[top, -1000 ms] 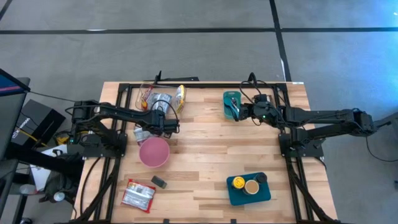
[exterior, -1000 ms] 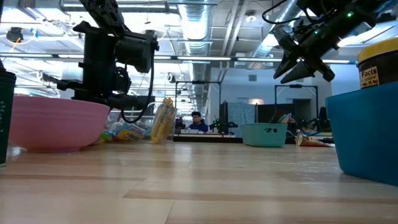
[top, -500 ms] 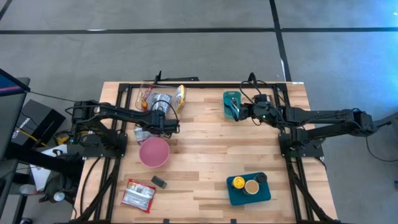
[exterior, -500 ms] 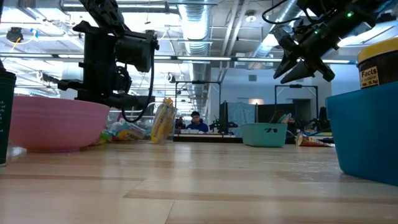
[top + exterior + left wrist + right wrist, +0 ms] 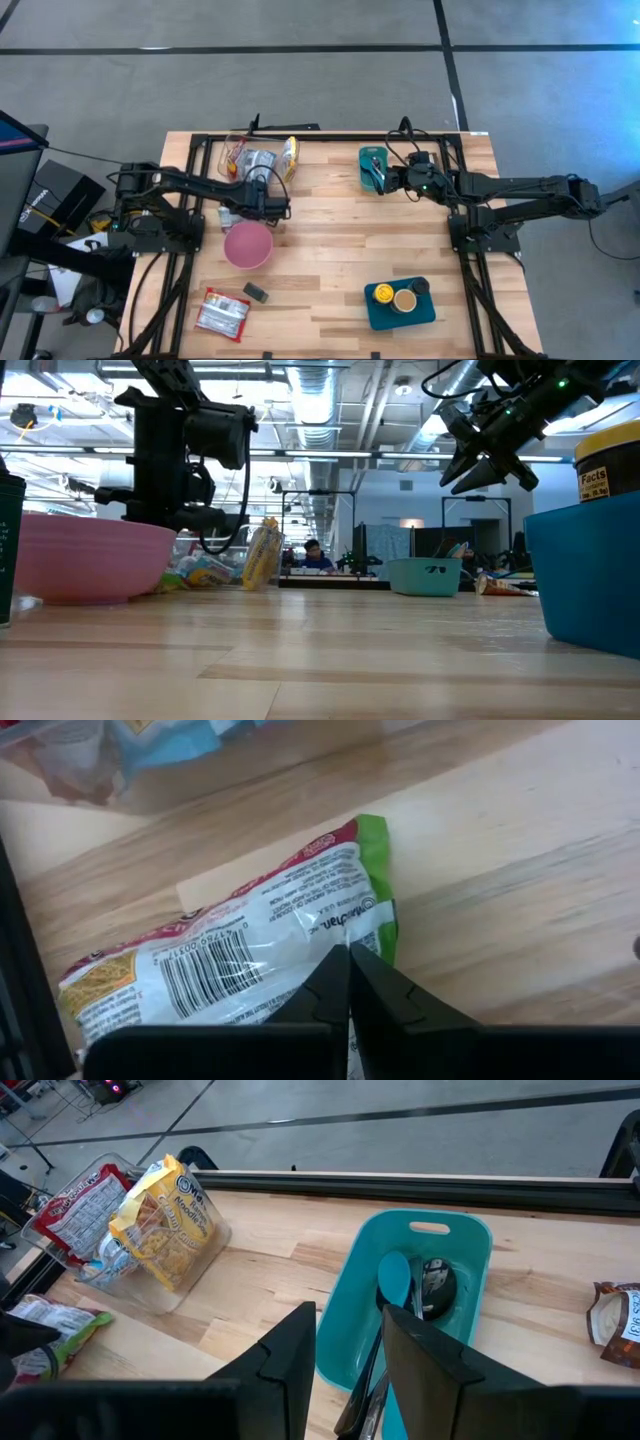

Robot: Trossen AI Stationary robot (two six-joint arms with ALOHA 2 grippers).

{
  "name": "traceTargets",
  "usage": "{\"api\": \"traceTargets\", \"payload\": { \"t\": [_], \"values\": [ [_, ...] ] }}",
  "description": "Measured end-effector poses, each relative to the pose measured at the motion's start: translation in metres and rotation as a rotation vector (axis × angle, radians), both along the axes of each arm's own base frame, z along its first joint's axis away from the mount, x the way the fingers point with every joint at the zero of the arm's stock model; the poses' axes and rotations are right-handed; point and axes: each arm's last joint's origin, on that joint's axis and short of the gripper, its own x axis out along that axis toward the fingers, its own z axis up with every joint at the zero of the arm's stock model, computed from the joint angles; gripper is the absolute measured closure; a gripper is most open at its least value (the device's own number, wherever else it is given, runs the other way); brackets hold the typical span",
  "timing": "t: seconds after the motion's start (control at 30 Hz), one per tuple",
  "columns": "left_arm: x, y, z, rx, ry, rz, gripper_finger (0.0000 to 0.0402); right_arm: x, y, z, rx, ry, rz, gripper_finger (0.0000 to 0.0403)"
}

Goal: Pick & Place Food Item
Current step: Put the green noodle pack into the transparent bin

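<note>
- The left gripper point(image 5: 348, 982) is covering the near end of the noodle packet point(image 5: 240, 955) under its closed fingertips.
- The picture's edge is cutting off that packet's lower part.
- The right gripper point(image 5: 350, 1342) is blocking the teal bin's point(image 5: 455, 1240) nearer part and the utensils' point(image 5: 392, 1295) handles.

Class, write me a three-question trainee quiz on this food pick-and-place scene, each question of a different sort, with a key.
1. True or false: the left gripper is shut on the noodle packet.
2. Which container does the right gripper hover over? A pink bowl; B teal utensil bin; C clear bin.
3. Fill in: the teal utensil bin holds a teal ____.

Key: 1 true; 2 B; 3 spoon.
</note>
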Motion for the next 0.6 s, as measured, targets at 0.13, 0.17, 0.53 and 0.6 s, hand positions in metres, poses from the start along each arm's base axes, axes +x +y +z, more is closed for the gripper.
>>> {"api": "traceTargets", "payload": {
  "t": [0.13, 0.17, 0.53, 0.6],
  "values": [
    [0.0004, -0.0033, 0.0002, 0.006, 0.001, -0.014, 0.0401, 0.0, 0.0, 0.0, 0.0, 0.0, 0.0, 0.029],
    [0.0004, -0.0041, 0.0003, 0.007, 0.001, -0.018, 0.0401, 0.0, 0.0, 0.0, 0.0, 0.0, 0.0, 0.029],
    [0.0007, -0.008, 0.0022, 0.014, -0.009, -0.028, 0.0401, 0.0, 0.0, 0.0, 0.0, 0.0, 0.0, 0.029],
    [0.0002, -0.0079, 0.0064, 0.021, -0.033, -0.028, 0.0401, 0.0, 0.0, 0.0, 0.0, 0.0, 0.0, 0.029]
  ]
}}
